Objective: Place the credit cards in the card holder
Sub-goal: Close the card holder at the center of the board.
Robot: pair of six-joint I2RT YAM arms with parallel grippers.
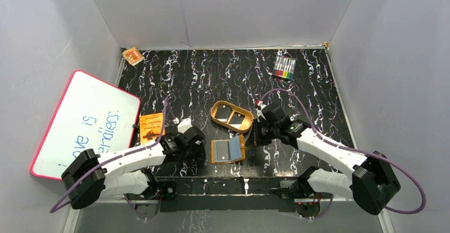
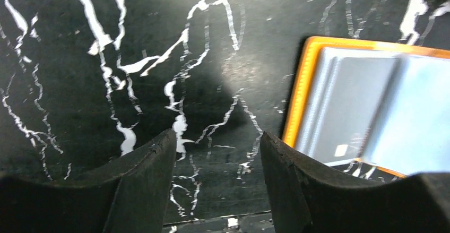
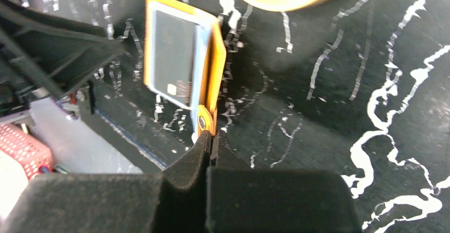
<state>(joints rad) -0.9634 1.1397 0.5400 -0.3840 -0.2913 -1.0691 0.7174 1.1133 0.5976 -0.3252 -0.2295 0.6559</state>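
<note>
Near the front middle of the table, the card holder (image 1: 228, 150) lay open, its pale sleeves facing up and its long axis running roughly left to right. The right gripper (image 3: 211, 144) was pinched shut on the snap tab (image 3: 202, 120) at the holder's right-hand end. The left gripper (image 2: 217, 137) hovered over bare table just beside the holder's left edge, its fingers apart and nothing between them.

The credit cards (image 1: 224, 111), two dark rectangles, sat side by side in the tan oval tray (image 1: 212, 112). The tray lay just beyond the holder on the far side, a little toward the right arm. A chip-like mark showed through one sleeve, so a card may already have been inside, though the wrist views were too blurred to be sure.

The coming move likely turned on the tray lying straight past the holder. The right gripper was nearer to it but was occupied with the tab. The free left gripper would have had to reach across or around the open holder for a card.
</note>
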